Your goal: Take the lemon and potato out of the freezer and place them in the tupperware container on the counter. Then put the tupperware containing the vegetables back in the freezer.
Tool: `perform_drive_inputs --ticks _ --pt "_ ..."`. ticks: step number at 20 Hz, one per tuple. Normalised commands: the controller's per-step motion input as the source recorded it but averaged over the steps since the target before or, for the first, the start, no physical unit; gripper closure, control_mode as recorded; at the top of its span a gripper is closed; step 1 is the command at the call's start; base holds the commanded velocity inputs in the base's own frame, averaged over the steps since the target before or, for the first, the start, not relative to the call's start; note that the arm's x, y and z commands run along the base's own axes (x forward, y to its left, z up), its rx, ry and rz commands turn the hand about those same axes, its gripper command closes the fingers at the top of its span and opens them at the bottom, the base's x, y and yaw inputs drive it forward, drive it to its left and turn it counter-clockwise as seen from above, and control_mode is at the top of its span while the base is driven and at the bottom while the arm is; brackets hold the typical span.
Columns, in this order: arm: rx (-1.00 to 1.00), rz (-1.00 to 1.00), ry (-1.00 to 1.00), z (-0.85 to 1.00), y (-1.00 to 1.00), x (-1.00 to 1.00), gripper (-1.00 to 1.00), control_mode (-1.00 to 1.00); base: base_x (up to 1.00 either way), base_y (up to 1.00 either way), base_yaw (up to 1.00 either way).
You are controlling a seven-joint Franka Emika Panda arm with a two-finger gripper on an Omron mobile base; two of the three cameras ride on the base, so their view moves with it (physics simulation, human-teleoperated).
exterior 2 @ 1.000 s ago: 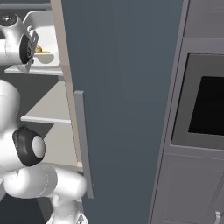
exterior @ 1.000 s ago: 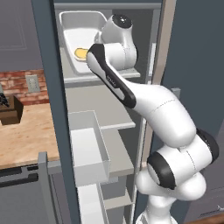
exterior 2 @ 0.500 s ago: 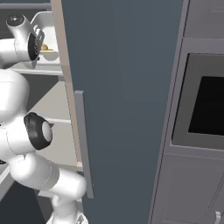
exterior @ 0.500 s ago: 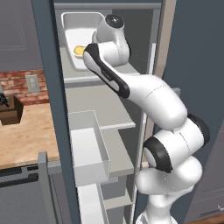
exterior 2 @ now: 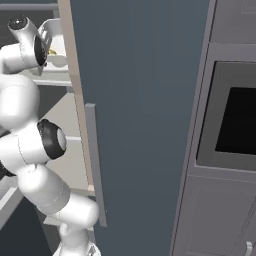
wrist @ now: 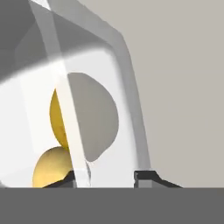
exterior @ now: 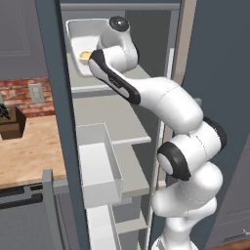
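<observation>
— So what differs from a second ago?

— Little in the scene. The arm has raised its elbow a little, and the gripper (wrist: 111, 177) has stayed up at the top shelf of the freezer (exterior: 51, 97), over the tupperware container (exterior: 77, 34). In the hand view its two tips stand slightly apart, straddling the tub's white rim; whether they pinch that rim I cannot tell.

— And the fruit?

— Both lie inside the tub on that shelf. The lemon (wrist: 57, 118) sits behind the rim, and the potato (wrist: 50, 168) lies just below it, touching or nearly so. From the left base view one yellow lump shows beside the wrist.

— Any writing or labels?

— None legible. The counter (exterior: 29, 151) lies left of the freezer.
</observation>
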Motion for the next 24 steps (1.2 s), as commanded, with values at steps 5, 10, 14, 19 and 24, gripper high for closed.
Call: perform_drive_inputs --ticks 5,10,14,19,24 --pt "0.0 -0.02 -0.12 0.0 0.06 0.0 -1.0 -1.0 0.0 0.0 0.0" --pt "0.0 -0.01 -0.2 0.05 0.0 -0.14 -1.0 -1.0 0.0 0.0 0.0" --pt "0.0 -0.01 -0.27 0.23 0.0 -0.31 -1.0 -1.0 0.0 0.0 0.0" --pt "0.0 -0.01 -0.27 0.29 0.0 -0.4 -1.0 -1.0 0.0 0.0 0.0" --pt "0.0 -0.01 -0.14 0.46 -0.03 -0.61 -1.0 -1.0 0.0 0.0 0.0"
